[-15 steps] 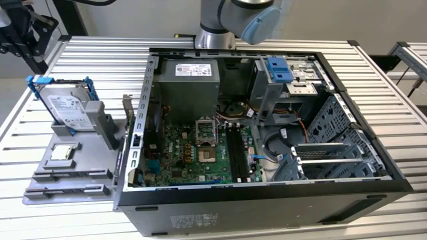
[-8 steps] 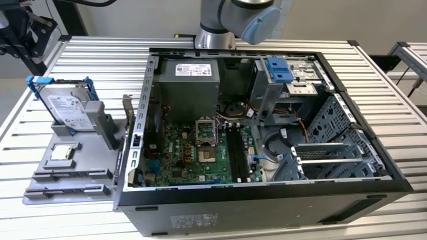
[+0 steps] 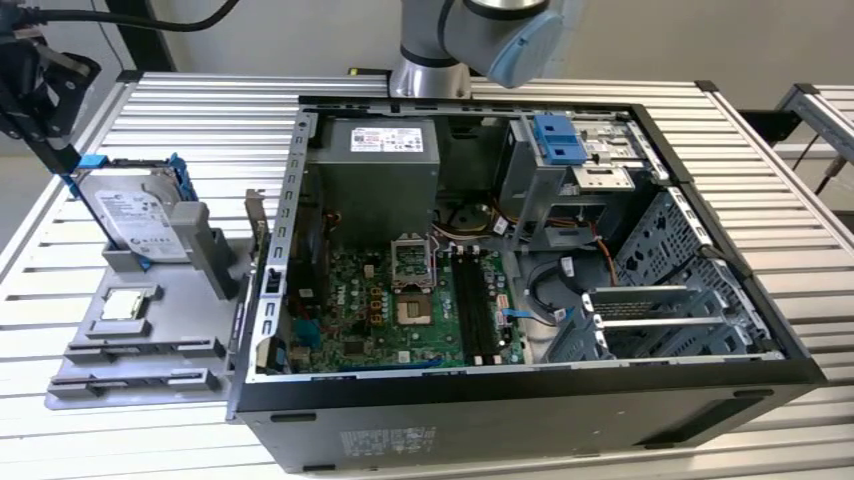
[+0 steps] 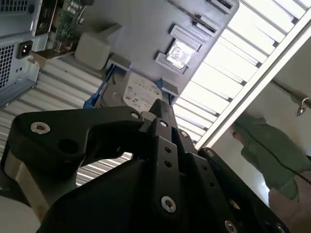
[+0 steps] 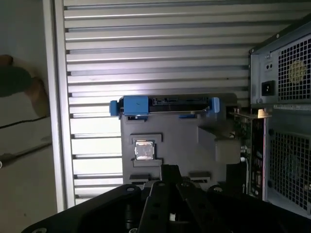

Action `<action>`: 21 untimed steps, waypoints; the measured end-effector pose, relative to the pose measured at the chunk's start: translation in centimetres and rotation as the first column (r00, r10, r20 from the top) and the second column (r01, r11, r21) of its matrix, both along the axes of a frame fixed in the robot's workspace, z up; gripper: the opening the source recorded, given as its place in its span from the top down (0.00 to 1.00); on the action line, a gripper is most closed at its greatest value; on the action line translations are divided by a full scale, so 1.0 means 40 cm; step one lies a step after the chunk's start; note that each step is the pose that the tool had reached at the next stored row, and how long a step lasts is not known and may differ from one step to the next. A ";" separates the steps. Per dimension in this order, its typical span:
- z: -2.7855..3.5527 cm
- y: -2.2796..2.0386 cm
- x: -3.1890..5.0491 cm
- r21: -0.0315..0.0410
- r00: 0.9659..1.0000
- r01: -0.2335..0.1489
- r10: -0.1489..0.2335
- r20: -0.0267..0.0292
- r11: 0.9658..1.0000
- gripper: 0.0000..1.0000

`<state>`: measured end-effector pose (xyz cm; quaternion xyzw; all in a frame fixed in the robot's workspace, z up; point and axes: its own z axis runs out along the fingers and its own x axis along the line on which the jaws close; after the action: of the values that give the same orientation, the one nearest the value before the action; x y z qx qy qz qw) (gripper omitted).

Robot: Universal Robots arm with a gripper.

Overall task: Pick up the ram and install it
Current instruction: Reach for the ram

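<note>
Seen at 10 o'clock in the exterior view: gripper (image 3: pixel 70 170), pinched narrow to a point, by the top edge of the hard drive (image 3: pixel 134 215) standing in the grey tray (image 3: pixel 174 320) on the slatted surface (image 3: pixel 200 110). Open computer case (image 3: pixel 534 420) at 3 o'clock of the tray. Cannot tell where the ram sits.

As far as I can judge, the long, thin dark shape (image 3: pixel 54 150) at the exterior view's far left is my gripper; it hangs tilted, off the table; I cannot make out the ram.
</note>
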<state>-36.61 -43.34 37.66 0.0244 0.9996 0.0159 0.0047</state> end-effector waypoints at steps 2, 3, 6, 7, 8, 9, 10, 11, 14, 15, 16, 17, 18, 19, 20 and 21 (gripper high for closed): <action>0.000 -0.010 0.001 0.000 1.000 -0.002 0.002 0.000 1.000 1.00; 0.000 -0.012 0.002 0.000 1.000 -0.005 0.005 0.000 1.000 1.00; -0.001 -0.015 0.004 0.000 1.000 -0.021 0.021 0.000 1.000 1.00; -0.001 -0.019 0.005 0.000 1.000 -0.023 0.023 0.000 1.000 1.00; -0.001 -0.025 0.006 0.000 1.000 -0.024 0.024 0.000 1.000 1.00; -0.002 -0.031 0.006 0.000 1.000 -0.025 0.025 -0.001 1.000 1.00; -0.002 -0.036 0.007 0.000 1.000 -0.025 0.025 -0.001 1.000 1.00; -0.002 -0.043 0.007 0.000 1.000 -0.026 0.026 -0.001 1.000 1.00; -0.003 -0.062 0.008 0.000 1.000 -0.028 0.028 -0.001 1.000 1.00; -0.003 -0.067 0.008 0.000 1.000 -0.029 0.029 -0.001 1.000 1.00; -0.004 -0.073 0.009 0.000 1.000 -0.029 0.029 -0.001 1.000 1.00; -0.004 -0.078 0.009 0.000 1.000 -0.030 0.030 -0.001 1.000 1.00; -0.005 -0.083 0.010 0.000 1.000 -0.031 0.031 -0.001 1.000 1.00; -0.005 -0.088 0.010 0.000 0.999 -0.032 0.032 -0.001 0.999 1.00; -0.006 -0.093 0.011 0.000 0.999 -0.033 0.033 -0.001 0.999 1.00; -0.006 -0.098 0.012 0.000 0.999 -0.035 0.035 -0.001 0.999 1.00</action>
<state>-36.15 -47.25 37.42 0.0070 0.9998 0.0160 0.0038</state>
